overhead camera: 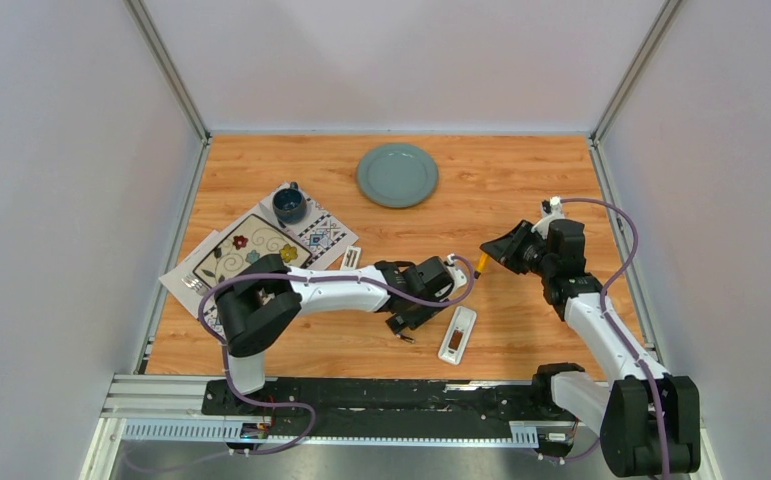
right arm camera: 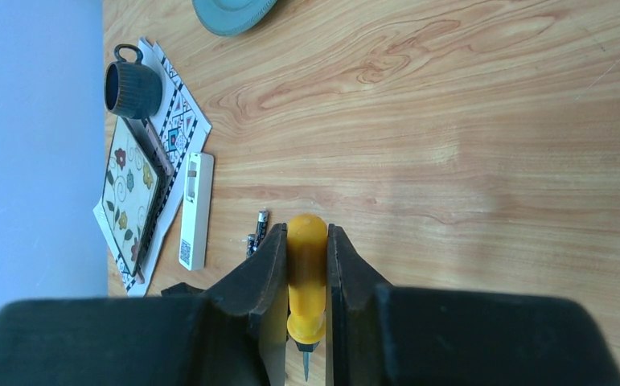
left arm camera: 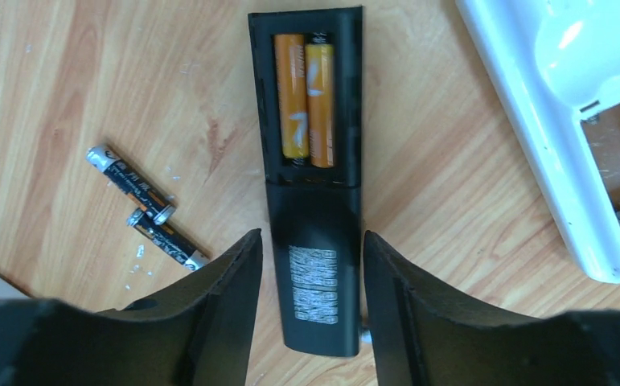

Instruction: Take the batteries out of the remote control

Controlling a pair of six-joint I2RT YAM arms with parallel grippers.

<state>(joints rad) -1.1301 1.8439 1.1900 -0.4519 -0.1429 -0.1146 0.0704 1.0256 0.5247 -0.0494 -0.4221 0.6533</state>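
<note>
A black remote (left arm camera: 314, 241) lies on the wooden table with its battery bay open. Two orange batteries (left arm camera: 306, 104) sit side by side in the bay. Two dark loose batteries (left arm camera: 133, 186) lie on the table to its left; they also show in the right wrist view (right arm camera: 260, 225). My left gripper (left arm camera: 311, 237) is open, with one finger on each side of the remote's lower end. In the top view the left gripper (overhead camera: 408, 318) hides this remote. My right gripper (right arm camera: 306, 233) is shut on a yellow-handled screwdriver (right arm camera: 307, 273), held above the table right of the left gripper (overhead camera: 489, 250).
A white remote (overhead camera: 458, 334) with an open, empty bay lies just right of the black one (left arm camera: 548, 104). A small white oblong piece (right arm camera: 194, 211) lies by the patterned placemat (overhead camera: 251, 255). A dark mug (overhead camera: 289, 204) and a grey-green plate (overhead camera: 397, 175) stand farther back.
</note>
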